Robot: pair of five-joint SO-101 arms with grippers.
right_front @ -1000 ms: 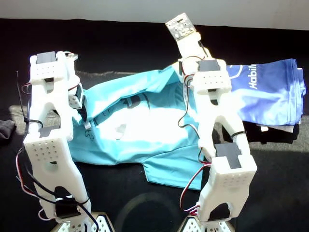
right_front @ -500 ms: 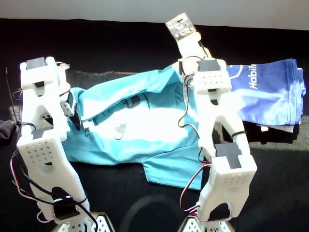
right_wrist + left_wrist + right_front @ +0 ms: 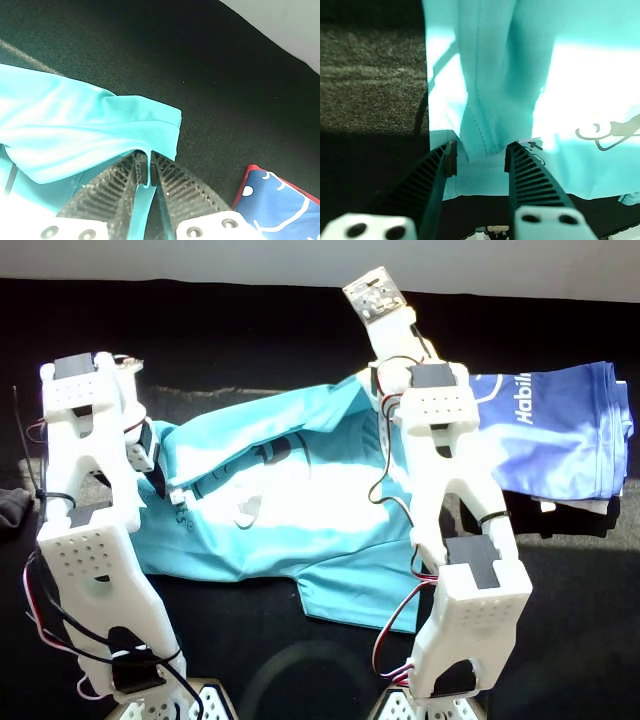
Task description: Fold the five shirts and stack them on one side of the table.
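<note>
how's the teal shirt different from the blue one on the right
The teal shirt lies spread out in the middle with loose folds; the blue shirt is folded flat at the right. The teal shirt rests on the table itself, the blue shirt on a black garment. Both carry print.

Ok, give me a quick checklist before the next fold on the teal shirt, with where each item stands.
1. Right gripper clamped on the teal shirt: ok.
2. Left gripper gripping fabric: not ok, jaws open astride a fold.
3. Teal shirt flat: not ok, bunched by the left gripper.
4. Blue shirt folded on the black shirt: ok.
5. Teal shirt clear of that stack: cannot tell, an arm covers that spot.
</note>
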